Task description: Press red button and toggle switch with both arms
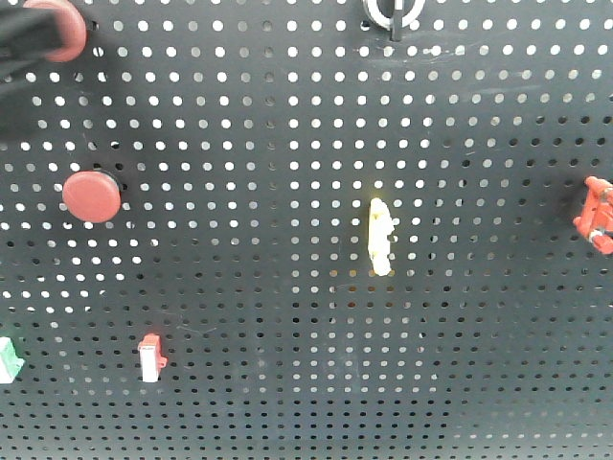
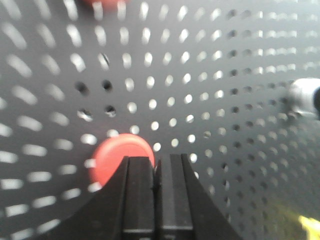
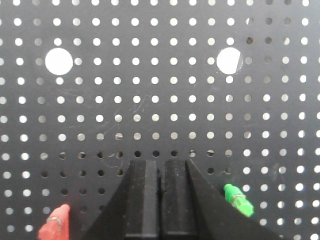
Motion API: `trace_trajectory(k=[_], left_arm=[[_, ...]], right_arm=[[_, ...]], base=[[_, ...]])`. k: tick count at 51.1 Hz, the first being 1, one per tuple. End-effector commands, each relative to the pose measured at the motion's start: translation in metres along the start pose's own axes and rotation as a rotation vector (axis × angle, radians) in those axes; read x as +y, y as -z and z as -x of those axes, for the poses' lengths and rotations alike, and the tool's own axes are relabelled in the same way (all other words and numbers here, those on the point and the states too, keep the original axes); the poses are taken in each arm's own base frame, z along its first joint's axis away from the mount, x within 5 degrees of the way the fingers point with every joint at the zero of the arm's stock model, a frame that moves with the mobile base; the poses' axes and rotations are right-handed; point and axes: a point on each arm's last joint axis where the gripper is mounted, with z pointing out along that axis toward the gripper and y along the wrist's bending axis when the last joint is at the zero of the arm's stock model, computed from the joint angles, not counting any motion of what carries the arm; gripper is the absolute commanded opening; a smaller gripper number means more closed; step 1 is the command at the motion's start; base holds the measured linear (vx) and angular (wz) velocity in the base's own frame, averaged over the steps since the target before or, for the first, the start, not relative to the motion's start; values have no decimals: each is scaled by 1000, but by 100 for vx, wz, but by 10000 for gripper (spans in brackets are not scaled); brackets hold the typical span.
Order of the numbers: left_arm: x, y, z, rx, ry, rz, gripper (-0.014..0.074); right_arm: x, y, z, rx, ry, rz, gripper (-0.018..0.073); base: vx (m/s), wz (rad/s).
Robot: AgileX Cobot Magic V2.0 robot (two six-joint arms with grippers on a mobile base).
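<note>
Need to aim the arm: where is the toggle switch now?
In the front-facing view, the toggle switch sits at the pegboard's top edge, right of centre, above the pale yellow lever.

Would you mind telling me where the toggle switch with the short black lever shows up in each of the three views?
Exterior front-facing: the toggle switch sits at the top edge, right of centre, partly cut off by the frame.
Left wrist-mounted: a blurred silvery shape at the right edge is probably it.
Right wrist-mounted: not in view.
Shared landmark: the black perforated board, which fills all three pictures.
</note>
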Motion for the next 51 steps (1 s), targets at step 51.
trace_trajectory(k=[51], left_arm=[[2,51,35,-61,-13,-3,2]], right_arm=[[171,-69,65,-292,-31,747,-3]], base=[[0,0]])
